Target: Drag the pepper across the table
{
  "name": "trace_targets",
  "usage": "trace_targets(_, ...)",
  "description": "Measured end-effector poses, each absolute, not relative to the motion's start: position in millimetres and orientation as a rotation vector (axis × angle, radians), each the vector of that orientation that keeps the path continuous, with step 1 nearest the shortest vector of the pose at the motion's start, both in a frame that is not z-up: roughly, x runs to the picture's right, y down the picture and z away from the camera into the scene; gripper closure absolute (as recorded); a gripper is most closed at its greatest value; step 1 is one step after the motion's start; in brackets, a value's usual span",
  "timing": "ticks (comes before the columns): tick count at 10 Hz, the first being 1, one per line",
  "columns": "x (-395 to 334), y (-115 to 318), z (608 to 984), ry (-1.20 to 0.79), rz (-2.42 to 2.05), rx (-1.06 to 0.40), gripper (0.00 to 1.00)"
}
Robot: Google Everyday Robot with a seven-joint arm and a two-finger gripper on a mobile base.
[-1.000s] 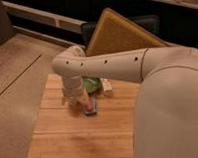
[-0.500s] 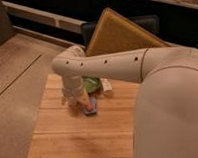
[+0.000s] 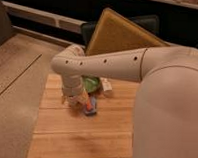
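Note:
The pepper (image 3: 86,108) is a small orange-red piece lying on top of a flat blue block on the wooden plank table (image 3: 79,137). My gripper (image 3: 77,101) hangs from the white arm (image 3: 108,64) and comes down just left of the pepper, still well above it. The arm's wrist hides most of the gripper. A green bowl (image 3: 92,83) sits just behind the gripper, partly hidden by the arm.
A tilted yellow-brown board with a dark rim (image 3: 117,32) leans behind the table. A small white object (image 3: 107,87) lies right of the bowl. The robot's white body (image 3: 170,122) covers the table's right side. Grey floor (image 3: 12,89) lies to the left.

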State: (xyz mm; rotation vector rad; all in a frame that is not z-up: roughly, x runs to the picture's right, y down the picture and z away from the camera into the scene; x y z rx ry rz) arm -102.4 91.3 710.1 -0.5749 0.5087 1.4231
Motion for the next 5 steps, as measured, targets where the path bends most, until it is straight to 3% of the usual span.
trace_targets(5,-34.3,74.6,736.7,0.495,1.530,-0.539,0.35)
